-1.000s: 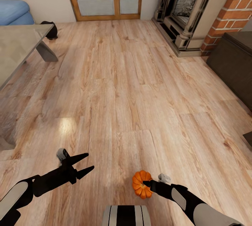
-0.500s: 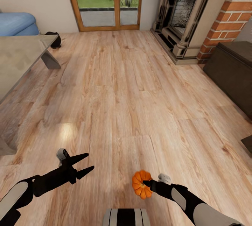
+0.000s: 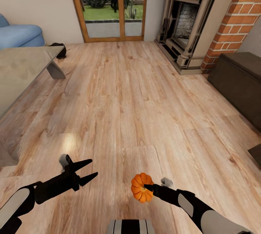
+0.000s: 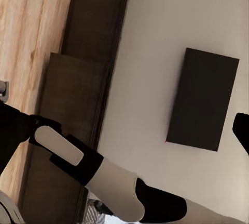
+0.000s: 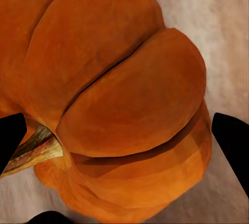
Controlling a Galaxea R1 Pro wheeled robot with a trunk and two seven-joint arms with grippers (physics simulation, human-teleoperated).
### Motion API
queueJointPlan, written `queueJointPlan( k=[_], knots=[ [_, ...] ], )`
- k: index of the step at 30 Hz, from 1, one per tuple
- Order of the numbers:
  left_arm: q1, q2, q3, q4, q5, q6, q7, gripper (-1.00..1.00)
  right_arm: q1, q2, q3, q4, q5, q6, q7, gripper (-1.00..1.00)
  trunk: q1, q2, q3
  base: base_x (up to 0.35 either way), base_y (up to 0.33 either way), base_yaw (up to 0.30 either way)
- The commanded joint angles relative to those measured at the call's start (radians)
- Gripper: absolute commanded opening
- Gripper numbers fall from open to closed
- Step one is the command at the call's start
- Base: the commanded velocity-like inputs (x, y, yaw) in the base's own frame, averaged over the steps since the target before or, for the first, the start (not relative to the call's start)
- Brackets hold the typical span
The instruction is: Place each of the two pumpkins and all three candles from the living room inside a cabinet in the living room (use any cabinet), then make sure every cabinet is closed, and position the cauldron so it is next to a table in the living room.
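Right tool (image 3: 146,187): closed on the small orange ribbed pumpkin (image 3: 139,187), carried low in front of the trunk above the wooden plank floor (image 3: 130,100). In the right wrist view the two dark fingertips (image 5: 232,141) bracket the pumpkin (image 5: 111,89) across its ribbed body, with the short tan stem (image 5: 33,150) lying close to one of them; whether that finger bears on the stem or only on the rind beside it cannot be settled from this close view.

Left tool (image 3: 85,170): fingers spread apart, holding nothing, level with the right tool on the robot's left.

Handling judgement: the pumpkin looks rigid and light for its size, with a smooth, rounded rind that could roll in a two-point grip. The furrows between ribs offer the firmest seat; the stem is thin and a poor hold.

Surroundings: the long low dark-brown wooden cabinet (image 3: 237,83) stands at the right, well ahead of the tools, beside the brick fireplace (image 3: 188,24). The glossy glass-like tabletop (image 3: 21,71) of the coffee table lies to the left, with the small round black cauldron (image 3: 59,50) on the floor just past its far corner.

Stage: transport towards the cabinet does not appear to be under way.
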Motion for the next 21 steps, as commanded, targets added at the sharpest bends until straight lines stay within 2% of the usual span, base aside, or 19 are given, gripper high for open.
queueJointPlan(
  k=[1,10,12,15,21],
  knots=[
    [-0.001,0.001,-0.002,0.0,-0.006,0.0,-0.008,1.0,0.0,0.0,0.004,-0.001,-0.007,0.006,0.006,-1.0,-0.001,0.0,0.003,0.0,0.0,0.0],
    [-0.001,0.001,-0.002,0.001,-0.008,-0.001,-0.007,1.0,-0.001,0.0,0.002,0.0,-0.01,0.011,0.02,-1.0,-0.005,0.002,0.038,0.0,0.0,0.0],
    [0.0,0.001,-0.002,0.001,-0.009,-0.001,-0.007,1.0,-0.001,0.0,0.002,0.0,-0.032,0.01,0.022,-1.0,-0.006,0.003,0.046,0.0,0.0,0.0],
    [-0.001,0.001,-0.003,0.003,-0.01,-0.001,-0.001,1.0,0.0,0.001,0.004,-0.001,-0.088,0.009,0.024,-1.0,-0.007,0.003,0.057,0.0,0.0,0.0],
    [-0.001,0.001,-0.001,0.007,-0.01,-0.003,0.002,1.0,0.0,0.0,0.004,-0.001,-0.099,0.001,0.028,-1.0,-0.01,0.005,0.081,0.0,0.0,0.0]
  ],
)
